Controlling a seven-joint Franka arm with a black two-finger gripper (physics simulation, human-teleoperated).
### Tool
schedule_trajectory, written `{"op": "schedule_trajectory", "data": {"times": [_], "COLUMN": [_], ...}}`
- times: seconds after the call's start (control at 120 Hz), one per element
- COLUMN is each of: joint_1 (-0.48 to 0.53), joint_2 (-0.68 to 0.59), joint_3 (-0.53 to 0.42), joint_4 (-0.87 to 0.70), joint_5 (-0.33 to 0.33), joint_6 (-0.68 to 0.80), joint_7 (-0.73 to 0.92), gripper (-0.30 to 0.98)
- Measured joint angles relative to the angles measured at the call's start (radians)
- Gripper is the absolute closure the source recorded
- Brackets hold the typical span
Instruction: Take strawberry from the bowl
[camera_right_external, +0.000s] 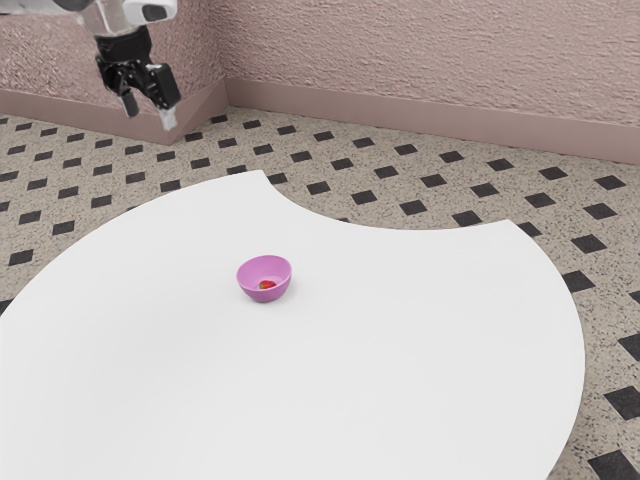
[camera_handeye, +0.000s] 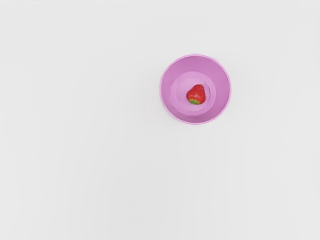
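Note:
High at the exterior view's upper left hangs my gripper (camera_right_external: 149, 112), open, with a gap between its two fingers and nothing in it. The pink bowl (camera_right_external: 265, 292) stands upright on the white table, well below the gripper and to its right in the exterior view. Inside it a red strawberry (camera_right_external: 267, 285) is partly hidden by the near wall. In the wrist view the bowl (camera_handeye: 170, 108) is seen from above, and the strawberry (camera_handeye: 196, 94) lies on its bottom, its green leafy end showing.
The white table (camera_right_external: 400, 340) has a rounded outer edge and a curved cut-out on its far side. Beyond it are a floor with black diamonds (camera_right_external: 364, 198) and a pink textured wall (camera_right_external: 430, 60).

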Motion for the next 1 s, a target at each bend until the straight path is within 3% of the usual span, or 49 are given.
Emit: {"op": "schedule_trajectory", "data": {"times": [0.483, 0.6, 0.708, 0.858, 1.0], "joint_1": [0.004, 0.002, 0.005, 0.004, 0.005], "joint_2": [0.016, 0.074, 0.158, 0.321, 0.386], "joint_3": [-0.034, -0.051, -0.045, -0.053, -0.052], "joint_4": [0.003, -0.004, -0.021, -0.009, 0.0], "joint_5": [0.018, 0.026, -0.016, -0.004, 0.003], "joint_6": [-0.069, -0.032, 0.044, 0.139, 0.194], "joint_7": [-0.164, -0.212, -0.184, -0.142, -0.111], "gripper": [0.0, 0.0, 0.0, 0.0, 0.0]}}
